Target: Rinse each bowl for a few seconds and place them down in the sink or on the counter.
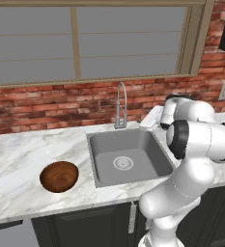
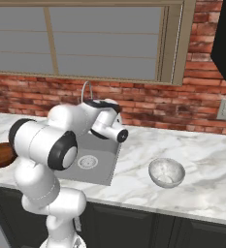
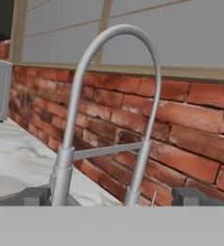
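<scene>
Two bowls flank our sink (image 1: 100, 159).
Our gripper (image 3: 113, 196) faces the faucet (image 3: 108, 96), fingers wide apart, holding nothing.

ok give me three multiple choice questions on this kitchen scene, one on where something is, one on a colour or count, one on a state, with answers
1. Where is the brown bowl?
A. inside the sink
B. on the counter left of the sink
C. on the window sill

2. How many bowls are there?
A. one
B. two
C. four

3. What state is the gripper in?
A. open and empty
B. shut on a bowl
C. shut on the faucet handle

Answers:
1 B: it sits on the counter, apart from the sink.
2 B: the brown one plus the pale speckled bowl right of the basin.
3 A: its fingertips stand wide apart facing the faucet, nothing between them.
</scene>
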You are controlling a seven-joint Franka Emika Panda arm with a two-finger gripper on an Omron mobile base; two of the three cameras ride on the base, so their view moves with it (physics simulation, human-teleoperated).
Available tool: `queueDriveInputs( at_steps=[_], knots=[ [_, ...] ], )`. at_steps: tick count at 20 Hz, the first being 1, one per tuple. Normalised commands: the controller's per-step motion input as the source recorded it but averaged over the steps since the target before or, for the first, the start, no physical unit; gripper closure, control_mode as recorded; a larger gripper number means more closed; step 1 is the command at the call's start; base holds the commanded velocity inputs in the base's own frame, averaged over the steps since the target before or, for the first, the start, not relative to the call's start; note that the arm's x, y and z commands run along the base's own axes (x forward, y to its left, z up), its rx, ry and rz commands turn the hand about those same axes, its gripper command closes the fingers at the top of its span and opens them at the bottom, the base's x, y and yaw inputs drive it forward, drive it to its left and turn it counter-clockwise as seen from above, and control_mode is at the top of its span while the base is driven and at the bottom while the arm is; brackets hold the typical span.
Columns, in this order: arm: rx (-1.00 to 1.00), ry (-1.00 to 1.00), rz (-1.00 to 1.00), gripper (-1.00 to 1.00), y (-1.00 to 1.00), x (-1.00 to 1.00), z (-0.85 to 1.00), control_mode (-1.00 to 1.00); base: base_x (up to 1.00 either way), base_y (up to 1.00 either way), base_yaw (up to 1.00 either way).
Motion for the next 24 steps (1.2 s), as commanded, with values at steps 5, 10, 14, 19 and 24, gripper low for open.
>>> queueDriveInputs(
  at_steps=[5,10,14,19,24],
  knots=[
    [0.0,0.0,0.02,-1.0,0.05,0.22,-0.08,-1.0,0.0,0.0,0.0],
    [0.01,0.0,0.03,-1.0,0.05,0.21,-0.1,-1.0,0.0,0.0,0.0],
    [0.01,-0.01,0.03,-1.0,0.05,0.22,-0.11,-1.0,0.0,0.0,0.0],
    [0.01,0.0,0.03,-1.0,0.06,0.25,-0.11,-1.0,0.0,0.0,0.0],
    [0.03,-0.01,0.04,-1.0,0.01,0.22,-0.15,-1.0,0.0,0.0,0.0]
  ],
)
